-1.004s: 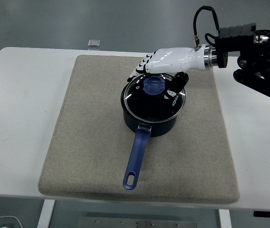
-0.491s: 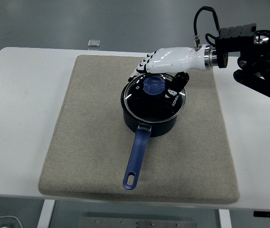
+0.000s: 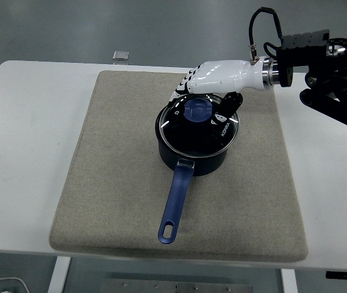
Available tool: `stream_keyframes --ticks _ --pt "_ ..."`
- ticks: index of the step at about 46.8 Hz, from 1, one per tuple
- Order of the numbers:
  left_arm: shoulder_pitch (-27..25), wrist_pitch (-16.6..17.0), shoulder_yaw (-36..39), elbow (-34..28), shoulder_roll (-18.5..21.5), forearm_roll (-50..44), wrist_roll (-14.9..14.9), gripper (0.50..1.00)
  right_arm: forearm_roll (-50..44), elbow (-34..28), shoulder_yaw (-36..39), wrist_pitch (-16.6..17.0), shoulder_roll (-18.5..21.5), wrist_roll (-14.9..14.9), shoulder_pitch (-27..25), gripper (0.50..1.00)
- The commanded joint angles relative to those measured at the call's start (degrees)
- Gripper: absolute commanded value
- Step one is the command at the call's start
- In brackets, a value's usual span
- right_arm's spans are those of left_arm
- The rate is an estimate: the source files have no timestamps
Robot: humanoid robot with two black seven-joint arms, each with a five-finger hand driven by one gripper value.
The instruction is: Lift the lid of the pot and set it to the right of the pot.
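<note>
head view: the pot [image 3: 194,149] sits near the middle of the mat [image 3: 118,183] on the white table [image 3: 27,122], its blue handle [image 3: 176,204] pointing toward the near edge. the lid [image 3: 199,129] is seated on the pot rim, apparently level, with its blue knob [image 3: 197,110] visible at centre. the right hand [image 3: 213,91] hangs over the far-right part of the lid; its fingers [image 3: 182,86] curve down behind the knob and the thumb comes in at the knob's right side, so the hand is partly closed around the knob. whether the pads actually press the knob cannot be told from here. compared with a second ago, the hand has only closed slightly, staying in place, and the lid and pot have not moved at all. judgement: the grasp is still being settled, the lift has not begun, and the whole placing step remains. bare mat lies to the right of the pot, enough room to receive the lid. risk: a loose hold on the smooth knob could let the lid tilt or slip on lifting. the left arm is out of sight. a small grey object [image 3: 121,55] lies on the table beyond the mat, well apart.
</note>
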Motion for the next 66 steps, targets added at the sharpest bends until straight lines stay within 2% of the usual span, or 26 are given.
stream_keyframes --ticks 1,66 --pt "0.0 0.0 0.0 0.0 0.0 0.0 0.0 1.000 0.0 0.0 -0.1 0.0 0.0 0.0 -0.1 0.834" --pt "0.0 0.0 0.0 0.0 0.0 0.0 0.0 1.000 -0.4 -0.4 -0.4 -0.1 0.3 0.0 -0.5 0.838"
